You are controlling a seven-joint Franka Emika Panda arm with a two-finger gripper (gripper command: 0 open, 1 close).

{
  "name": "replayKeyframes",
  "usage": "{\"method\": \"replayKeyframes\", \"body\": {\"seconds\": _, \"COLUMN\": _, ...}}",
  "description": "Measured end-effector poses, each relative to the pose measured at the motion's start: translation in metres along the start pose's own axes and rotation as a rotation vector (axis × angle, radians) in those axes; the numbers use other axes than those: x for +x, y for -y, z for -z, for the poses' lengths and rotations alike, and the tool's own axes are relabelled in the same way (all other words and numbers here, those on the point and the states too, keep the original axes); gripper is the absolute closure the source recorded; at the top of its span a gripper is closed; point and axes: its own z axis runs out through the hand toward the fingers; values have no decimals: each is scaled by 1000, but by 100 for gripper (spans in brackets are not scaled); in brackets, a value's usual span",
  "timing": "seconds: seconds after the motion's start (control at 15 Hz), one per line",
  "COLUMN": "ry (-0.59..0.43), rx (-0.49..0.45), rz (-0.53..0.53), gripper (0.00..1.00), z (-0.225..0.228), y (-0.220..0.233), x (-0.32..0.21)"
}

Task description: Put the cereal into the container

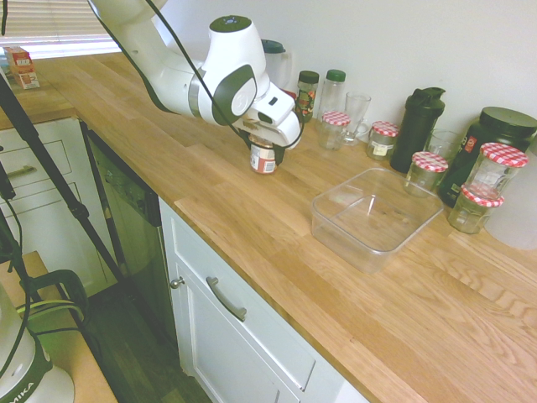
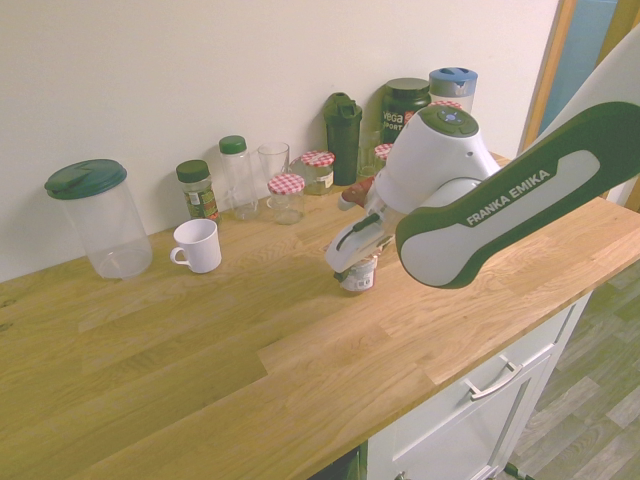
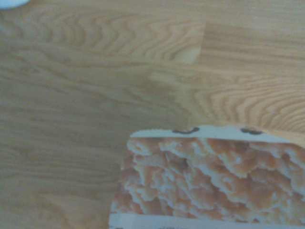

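The cereal (image 1: 263, 158) is a small cup with a red, white and tan label, standing upright on the wooden counter (image 1: 252, 227). My gripper (image 1: 262, 143) comes down onto it from above, its fingers shut around the cup's top. The second exterior view shows the cereal (image 2: 358, 275) under the gripper (image 2: 360, 262), partly covered by the hand. In the wrist view the cereal's printed label (image 3: 209, 181) fills the lower right. The container (image 1: 336, 227), a clear shallow square tub, sits empty on the counter to the cup's right, apart from it.
Glass jars with red-checkered lids (image 1: 430, 170), a drinking glass (image 1: 357, 113), spice jars (image 1: 307, 92) and dark bottles (image 1: 419, 126) line the wall behind. A white mug (image 2: 197, 245) and a green-lidded clear jug (image 2: 95, 215) stand on the cup's other side. The counter's front edge (image 1: 243, 269) runs close by.
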Motion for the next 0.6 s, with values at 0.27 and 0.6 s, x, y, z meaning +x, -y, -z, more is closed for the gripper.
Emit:
{"method": "replayKeyframes", "body": {"seconds": 0.27, "ry": -69, "rx": 65, "rz": -57, "gripper": 100, "z": 48, "y": -16, "x": 46}}
{"method": "replayKeyframes", "body": {"seconds": 0.6, "ry": -156, "rx": 52, "rz": -153, "gripper": 100, "z": 93, "y": -83, "x": 137}}
